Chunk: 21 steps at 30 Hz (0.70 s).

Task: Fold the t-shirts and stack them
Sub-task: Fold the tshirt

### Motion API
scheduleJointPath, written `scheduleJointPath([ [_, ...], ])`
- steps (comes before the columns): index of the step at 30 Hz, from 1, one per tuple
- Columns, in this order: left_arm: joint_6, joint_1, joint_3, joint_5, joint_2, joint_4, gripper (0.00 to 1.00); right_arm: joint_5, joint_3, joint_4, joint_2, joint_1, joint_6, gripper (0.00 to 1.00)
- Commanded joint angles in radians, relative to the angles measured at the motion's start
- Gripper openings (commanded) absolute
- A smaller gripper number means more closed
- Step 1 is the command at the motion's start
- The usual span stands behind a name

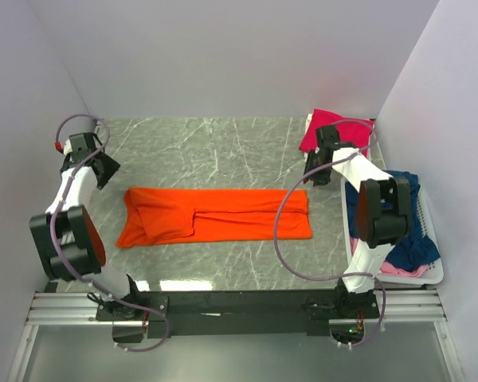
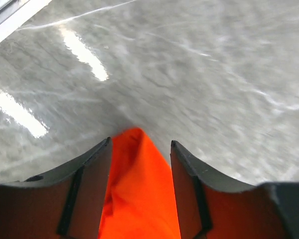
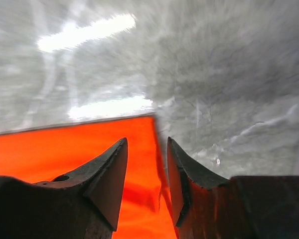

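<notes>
Plain white walls (image 1: 223, 56) box in a grey, white-veined stone table (image 1: 199, 147), glossy enough to throw back the lamps. The left gripper (image 2: 141, 144) hangs low at the far left with its jaws parted to a middling width and nothing pinched; the wrist view shows a tip of orange cloth lying flat on the stone in the gap. The right gripper (image 3: 146, 142) hangs at the far right, also parted and empty, above a square orange corner. Both corners belong to the orange t-shirt (image 1: 223, 215), folded into a long narrow band at mid-table; its long axis runs left to right, across the line of the two arms. Each gripper stands over the band's far edge at its own end, so the cloth stretches inward and toward the bases from either one; the left end is nearer the left arm, the right end nearer the right, and neither is better placed for the middle. I judge the coming fold to run along that axis, one end carried over toward the other; the smooth top should let the cloth slide if dragged rather than lifted.

Further out, a magenta t-shirt (image 1: 317, 131) lies in the far right corner, just behind the right gripper. A white basket (image 1: 430, 274) stands at the right edge, with a navy t-shirt (image 1: 410, 231) over its rim and a pale pink t-shirt (image 1: 398, 269) beneath.
</notes>
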Motion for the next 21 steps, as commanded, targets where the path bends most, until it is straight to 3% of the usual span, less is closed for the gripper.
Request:
scheduleJointPath([
  [1,-0.024,-0.053,-0.001,-0.022,-0.133,-0.065,0.56,0.020,0.077,-0.023,-0.108,0.015,-0.033,0.45],
  [10,-0.252,-0.355,-0.232,0.085,-0.262,-0.041,0.56,-0.189,0.068,-0.017,-0.092,0.136,-0.057,0.44],
  [21,-0.349,-0.406,-0.375,0.134,-0.244,-0.013,0.56,-0.338,-0.013,0.028,0.022,0.205,-0.007,0.42],
])
